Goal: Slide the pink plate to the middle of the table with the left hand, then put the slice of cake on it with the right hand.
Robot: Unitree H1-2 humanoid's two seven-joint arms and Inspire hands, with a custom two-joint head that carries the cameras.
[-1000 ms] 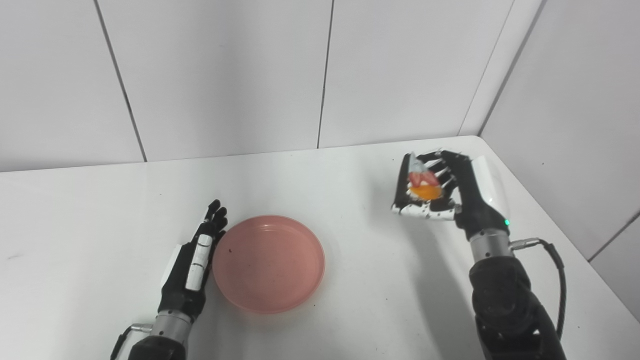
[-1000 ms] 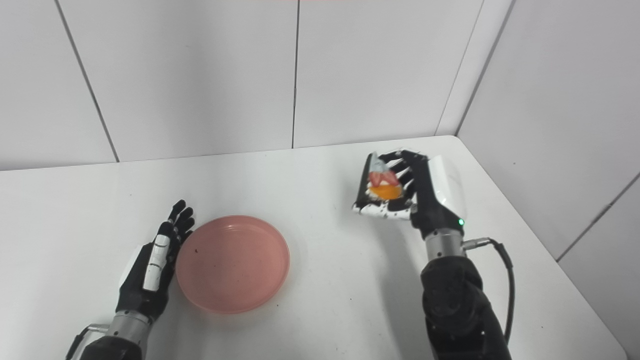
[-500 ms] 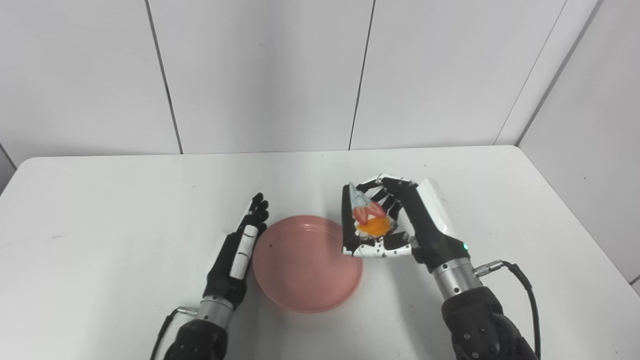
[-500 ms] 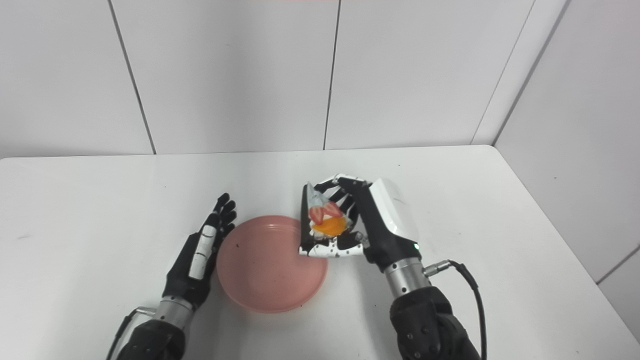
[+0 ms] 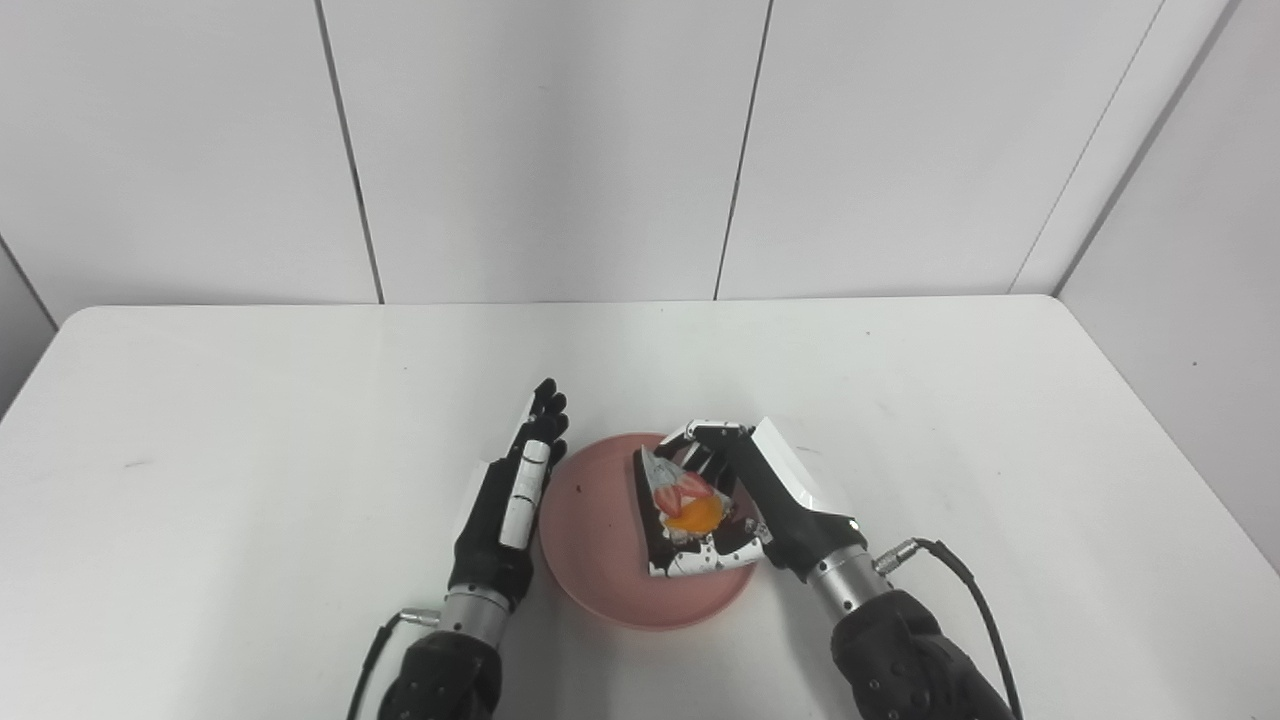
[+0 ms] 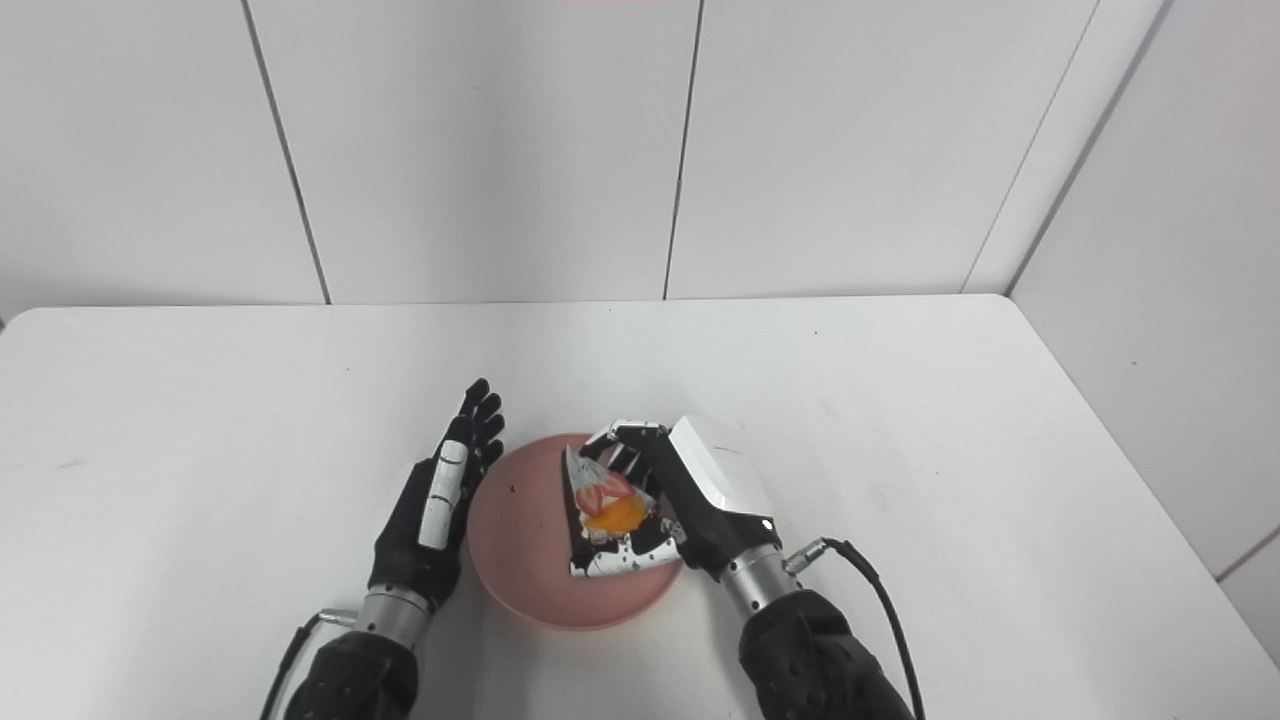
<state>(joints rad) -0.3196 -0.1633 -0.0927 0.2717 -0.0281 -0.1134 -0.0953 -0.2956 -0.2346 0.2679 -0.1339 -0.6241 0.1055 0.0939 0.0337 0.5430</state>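
Over the round pink plastic plate (image 5: 610, 560), the right hand (image 5: 765, 495) grips the strawberry-topped wedge of toy cake (image 5: 680, 515), carried in from the table's right; release remains. Left hand (image 5: 510, 500) rests open against the rim.

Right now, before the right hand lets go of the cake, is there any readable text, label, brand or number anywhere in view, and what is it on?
None: no readable text in either view.
Round pink plate: plain, only a dark speck.
Cake slice with strawberry and orange topping: black and white speckles, no letters.
Right hand: plain white shell, a small green light, no marking.
Left hand: no marking.
White table and wall panels: blank.
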